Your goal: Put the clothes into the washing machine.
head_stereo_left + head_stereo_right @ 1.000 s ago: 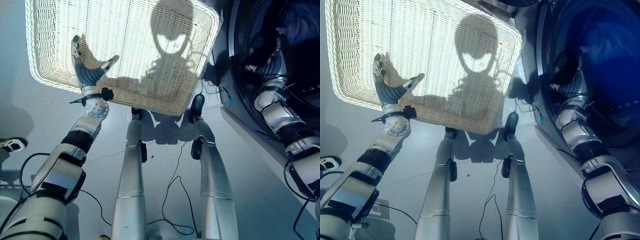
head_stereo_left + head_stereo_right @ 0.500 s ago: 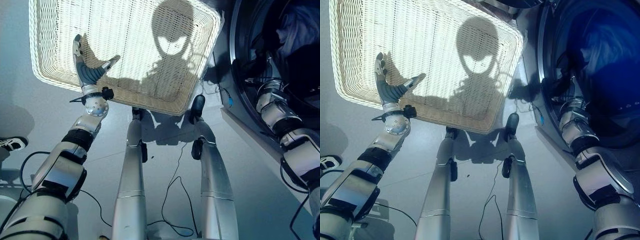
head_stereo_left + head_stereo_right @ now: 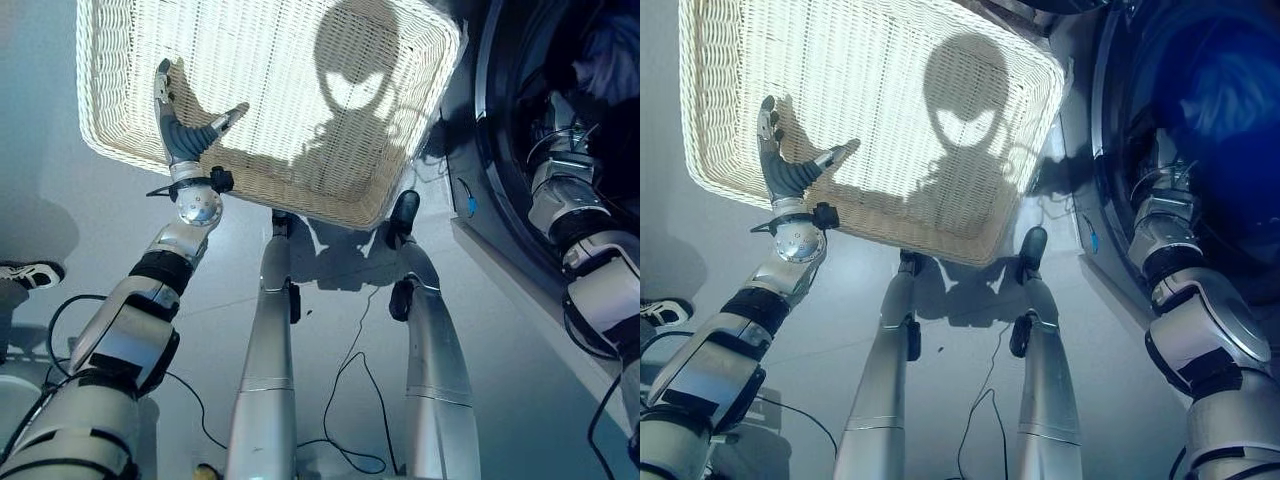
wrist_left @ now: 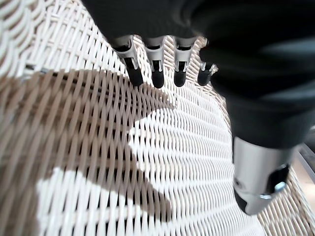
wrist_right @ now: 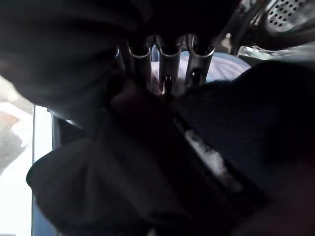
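Since the earlier frame, the right arm has reached deeper into the washing machine (image 3: pixel 1110 200), and its hand (image 5: pixel 167 59) now lies inside the drum. Its fingers (image 5: pixel 198 64) press into dark clothes (image 5: pixel 206 162); whether they grip the fabric cannot be told. Blue and pale garments lie just beyond. The left hand (image 3: pixel 180 125) hovers over the white wicker basket (image 3: pixel 120 150), fingers straight and thumb spread wide, holding nothing. The basket stands on the floor just beside the machine's round opening. A person's shoe (image 3: pixel 28 272) shows at the far left.
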You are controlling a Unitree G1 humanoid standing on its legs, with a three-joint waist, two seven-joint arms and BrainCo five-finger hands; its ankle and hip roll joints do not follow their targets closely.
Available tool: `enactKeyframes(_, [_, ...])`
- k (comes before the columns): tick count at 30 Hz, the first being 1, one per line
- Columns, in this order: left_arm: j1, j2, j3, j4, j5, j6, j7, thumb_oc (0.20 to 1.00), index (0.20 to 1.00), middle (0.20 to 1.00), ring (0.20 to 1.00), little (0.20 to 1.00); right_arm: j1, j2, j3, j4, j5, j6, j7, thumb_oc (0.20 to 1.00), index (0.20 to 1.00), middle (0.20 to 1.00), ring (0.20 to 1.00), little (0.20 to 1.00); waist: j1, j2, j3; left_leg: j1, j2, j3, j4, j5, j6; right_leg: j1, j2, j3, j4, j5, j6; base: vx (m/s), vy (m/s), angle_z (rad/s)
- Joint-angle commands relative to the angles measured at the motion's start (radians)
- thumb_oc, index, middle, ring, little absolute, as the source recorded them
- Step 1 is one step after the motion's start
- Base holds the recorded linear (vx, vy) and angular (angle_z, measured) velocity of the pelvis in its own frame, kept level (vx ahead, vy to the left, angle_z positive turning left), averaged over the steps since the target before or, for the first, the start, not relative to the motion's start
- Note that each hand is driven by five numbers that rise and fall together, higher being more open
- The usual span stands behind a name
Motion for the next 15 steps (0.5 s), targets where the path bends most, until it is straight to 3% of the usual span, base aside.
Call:
enactKeyframes(1, [-0.013,-0.026,0.040,-0.017,-0.013,-0.046,0.006,1.000,1.000,1.000,1.000,1.000,-0.005,-0.061,0.076,0.045,-0.027,0.019,-0.007,0.200,0.200,0.200,0.200,0.200,-0.025,0.058,-0.019,-0.025,-0.053,-0.007,0.092,-0.078,0.055,0.031,0.047,-0.034,-0.069,0.074,0.061,0.00,0.000,0.00])
enactKeyframes(7, [-0.001,-0.027,0.044,-0.018,-0.018,-0.051,0.002,1.000,1.000,1.000,1.000,1.000,0.015,-0.058,0.072,0.049,-0.001,-0.001,-0.011,0.200,0.200,0.200,0.200,0.200,-0.022,0.058,-0.019,-0.015,-0.053,-0.007,0.092,-0.083,0.055,0.040,0.049,-0.033,-0.070,0.068,0.059,0.00,0.000,0.00])
enactKeyframes(8, [-0.002,-0.026,0.043,-0.019,-0.019,-0.049,0.002,1.000,1.000,1.000,1.000,1.000,0.015,-0.058,0.070,0.048,0.059,-0.001,-0.024,0.200,0.200,0.200,0.200,0.200,-0.022,0.059,-0.019,-0.015,-0.053,-0.008,0.091,-0.081,0.056,0.039,0.049,-0.034,-0.068,0.068,0.058,0.00,0.000,0.00])
enactKeyframes(10, [-0.003,-0.021,0.042,-0.017,-0.026,-0.050,0.000,1.000,1.000,1.000,1.000,1.000,0.014,-0.064,0.057,0.042,0.231,0.006,-0.057,0.200,0.200,0.200,0.200,0.200,-0.023,0.060,-0.019,-0.017,-0.053,-0.008,0.095,-0.083,0.056,0.035,0.052,-0.031,-0.062,0.068,0.057,0.00,0.000,0.00])
enactKeyframes(12, [0.000,-0.012,0.049,-0.011,-0.034,-0.053,-0.012,1.000,1.000,1.000,1.000,1.000,0.008,-0.078,-0.001,0.040,0.545,0.012,-0.146,0.200,0.200,0.200,0.200,0.200,-0.024,0.059,-0.019,-0.013,-0.052,-0.009,0.101,-0.088,0.054,0.038,0.054,-0.028,-0.060,0.066,0.055,0.00,0.000,0.00])
enactKeyframes(15, [0.058,0.006,0.080,-0.024,-0.027,-0.081,-0.017,1.000,1.000,1.000,1.000,1.000,0.044,-0.120,-0.218,0.051,0.875,-0.074,-0.265,0.200,0.200,0.200,0.200,0.200,-0.026,0.054,-0.019,-0.006,-0.048,-0.014,0.107,-0.107,0.051,0.050,0.058,-0.025,-0.068,0.065,0.058,0.00,0.000,0.00])
